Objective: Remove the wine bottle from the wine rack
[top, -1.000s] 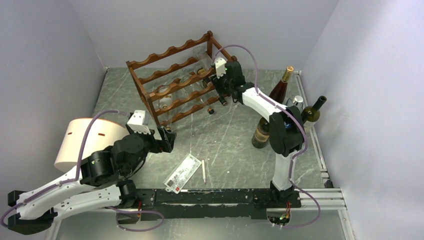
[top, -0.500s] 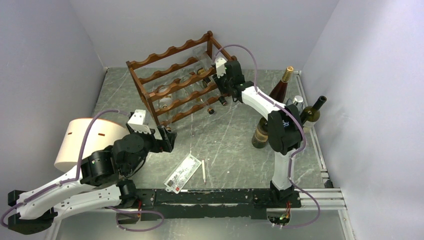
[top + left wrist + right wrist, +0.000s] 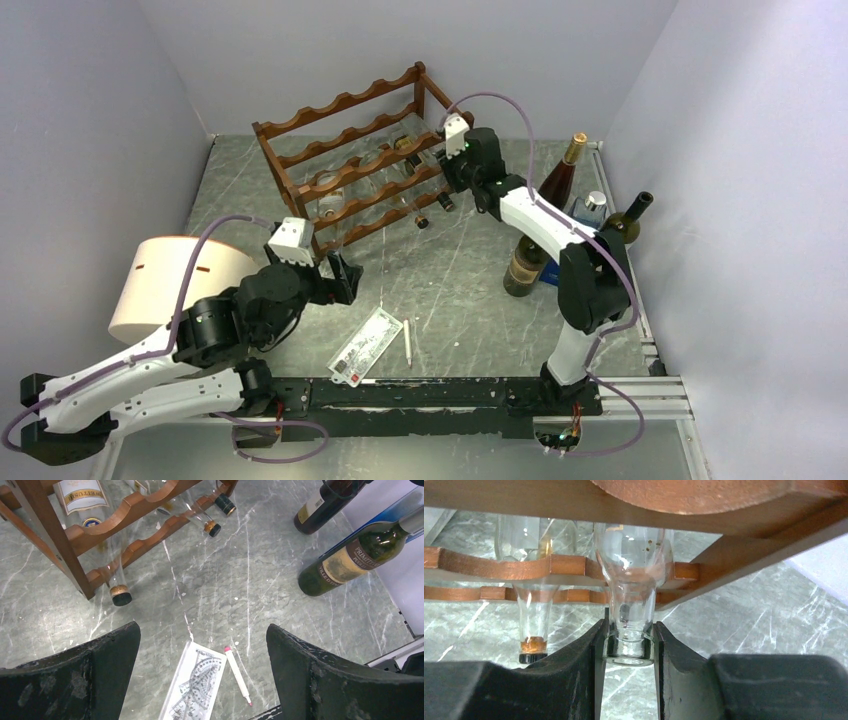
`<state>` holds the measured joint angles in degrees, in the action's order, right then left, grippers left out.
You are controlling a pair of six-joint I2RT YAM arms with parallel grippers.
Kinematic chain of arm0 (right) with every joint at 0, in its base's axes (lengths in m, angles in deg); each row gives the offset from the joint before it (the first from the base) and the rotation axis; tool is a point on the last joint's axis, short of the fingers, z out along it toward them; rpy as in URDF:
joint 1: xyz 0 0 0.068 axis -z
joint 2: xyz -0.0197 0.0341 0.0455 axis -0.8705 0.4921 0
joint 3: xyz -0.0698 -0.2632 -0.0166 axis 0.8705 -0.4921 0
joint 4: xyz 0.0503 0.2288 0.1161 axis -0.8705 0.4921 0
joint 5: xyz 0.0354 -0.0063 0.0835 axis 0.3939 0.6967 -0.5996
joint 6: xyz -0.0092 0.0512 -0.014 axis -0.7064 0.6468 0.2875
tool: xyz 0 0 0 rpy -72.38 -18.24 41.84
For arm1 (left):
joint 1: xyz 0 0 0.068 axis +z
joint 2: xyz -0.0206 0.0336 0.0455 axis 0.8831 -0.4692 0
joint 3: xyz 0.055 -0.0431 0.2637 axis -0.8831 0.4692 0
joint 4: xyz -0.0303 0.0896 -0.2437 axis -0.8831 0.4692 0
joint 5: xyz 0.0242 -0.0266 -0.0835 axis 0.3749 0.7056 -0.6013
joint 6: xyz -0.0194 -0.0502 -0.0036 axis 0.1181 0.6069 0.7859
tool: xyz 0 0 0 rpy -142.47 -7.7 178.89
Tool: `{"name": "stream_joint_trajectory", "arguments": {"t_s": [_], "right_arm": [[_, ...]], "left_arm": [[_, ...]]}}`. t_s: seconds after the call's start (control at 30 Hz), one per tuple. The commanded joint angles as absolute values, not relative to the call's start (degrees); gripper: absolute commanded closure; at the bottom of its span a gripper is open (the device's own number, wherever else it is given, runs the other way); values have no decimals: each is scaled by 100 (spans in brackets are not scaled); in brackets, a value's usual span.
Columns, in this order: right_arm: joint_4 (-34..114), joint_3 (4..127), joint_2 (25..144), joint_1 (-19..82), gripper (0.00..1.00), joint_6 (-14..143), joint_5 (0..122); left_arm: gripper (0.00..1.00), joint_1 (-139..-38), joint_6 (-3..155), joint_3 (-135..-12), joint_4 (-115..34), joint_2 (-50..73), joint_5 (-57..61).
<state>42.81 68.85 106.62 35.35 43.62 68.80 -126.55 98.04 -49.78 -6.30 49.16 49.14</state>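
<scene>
The reddish-brown wine rack (image 3: 345,150) stands at the back of the table, and its rails fill the top of the right wrist view (image 3: 704,500). My right gripper (image 3: 452,165) is at the rack's right end. It is shut on the neck of a clear glass wine bottle (image 3: 631,560) that lies in the rack, with the rim between the fingers (image 3: 596,650). My left gripper (image 3: 202,627) is open and empty, hovering above the table in front of the rack's left post (image 3: 50,535).
Other bottles lie in the rack (image 3: 80,500), necks poking out (image 3: 120,595). Four bottles stand at the right (image 3: 525,262) (image 3: 560,175) (image 3: 625,220). A ruler card (image 3: 366,345) and pen (image 3: 407,342) lie near the front. A white cylinder (image 3: 165,285) sits at left.
My right gripper has closed on the clear bottle's neck and shifted slightly up and to the right. My left arm has crept forward and to the right.
</scene>
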Motion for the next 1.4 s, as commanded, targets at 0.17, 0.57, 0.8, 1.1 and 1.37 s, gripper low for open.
{"name": "stream_joint_trajectory", "arguments": {"t_s": [0.17,0.57,0.8,1.1,1.37], "right_arm": [[4337,6195,9929,3547,100,4587,6812],[4531,5570,9100,3547,100,5348,6483],[4745,5433,8726,3547,100,5413,6240],[4732,5224,8440,3556,100,5495,5897],[4841,5214,8357,3555,100,5759,5484]], "left_arm": [[1,-12621,9763,-5036,-1000,4823,4661],[3,-12626,7736,-4901,-2337,4258,3518],[1,-12631,4504,-4484,-4119,3575,2249],[2,-11841,1931,-4382,-6809,1753,1452],[2,-11448,967,-5177,-7430,143,1012]]}}
